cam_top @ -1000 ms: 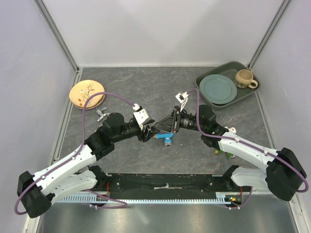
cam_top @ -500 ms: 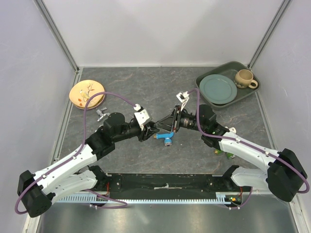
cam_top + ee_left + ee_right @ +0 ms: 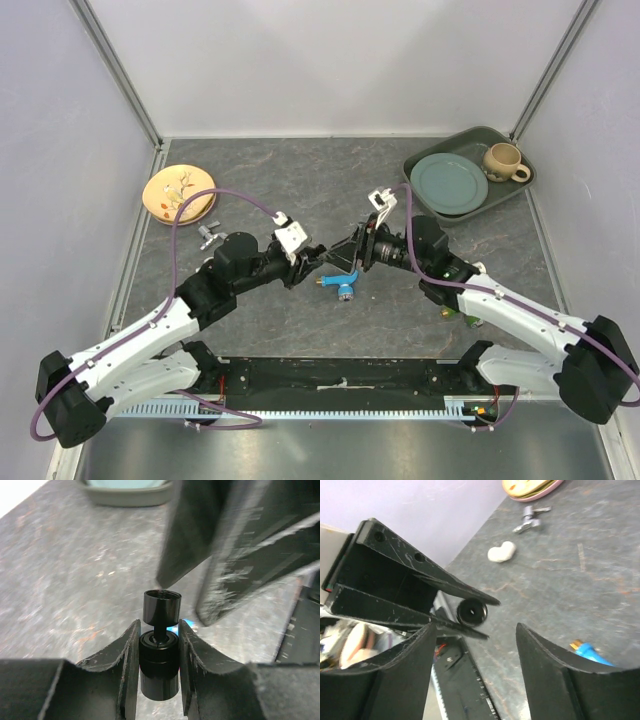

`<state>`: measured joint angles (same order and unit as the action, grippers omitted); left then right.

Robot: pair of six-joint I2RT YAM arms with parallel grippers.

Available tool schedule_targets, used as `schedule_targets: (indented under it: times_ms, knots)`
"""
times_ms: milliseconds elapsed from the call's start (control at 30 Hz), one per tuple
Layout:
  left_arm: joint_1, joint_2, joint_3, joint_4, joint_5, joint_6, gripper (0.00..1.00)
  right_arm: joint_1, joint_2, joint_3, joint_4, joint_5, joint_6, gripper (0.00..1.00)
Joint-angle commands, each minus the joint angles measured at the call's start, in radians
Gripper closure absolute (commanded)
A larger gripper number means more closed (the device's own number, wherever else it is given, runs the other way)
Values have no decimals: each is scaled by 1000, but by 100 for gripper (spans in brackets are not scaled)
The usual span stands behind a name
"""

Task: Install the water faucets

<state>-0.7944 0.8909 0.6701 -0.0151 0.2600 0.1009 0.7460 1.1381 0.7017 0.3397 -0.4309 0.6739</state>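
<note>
The blue faucet (image 3: 345,288) lies on the table just below where the two grippers meet; its blue body and brass tip also show in the right wrist view (image 3: 589,652). My left gripper (image 3: 311,263) (image 3: 159,626) is shut on a black cylindrical end piece (image 3: 159,666), held off the table with its cap pointing at the right gripper. My right gripper (image 3: 339,261) (image 3: 475,627) is open and empty, facing that black piece (image 3: 471,612) a short way off. The green faucet (image 3: 467,318) lies partly hidden beside the right forearm.
A white elbow piece (image 3: 501,553) and a small metal fitting (image 3: 208,237) lie at the left, near a floral plate (image 3: 179,193). A green tray (image 3: 512,188) with a plate and a mug stands at the back right. A black rail (image 3: 340,378) runs along the near edge.
The left gripper has edged slightly right with the black piece. The right wrist has shifted a little up and right. The blue faucet has not moved.
</note>
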Motion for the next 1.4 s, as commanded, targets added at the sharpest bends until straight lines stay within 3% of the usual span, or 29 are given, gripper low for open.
schedule_targets:
  times_ms: [0,100,333,433,733,1033,1267,1367]
  knots:
    - [-2,-15,46,-25,-348,-56,98,0,-46,76,-181,184,-129,25]
    - [4,-17,63,-59,-527,-75,98,1,-34,82,-283,282,-180,17]
    - [15,-70,45,-39,-585,-82,98,26,116,73,-401,403,-212,3]
    - [15,-72,45,-43,-605,-78,98,56,231,103,-445,428,-221,2]
    - [17,-69,43,-45,-619,-75,98,197,432,211,-614,688,-234,2]
    - [15,-67,45,-46,-614,-75,98,152,393,193,-803,1021,-270,2]
    - [15,-73,42,-45,-614,-70,98,18,290,188,-818,1061,-234,2]
    - [17,-75,45,-46,-611,-73,98,18,266,197,-769,982,-241,2]
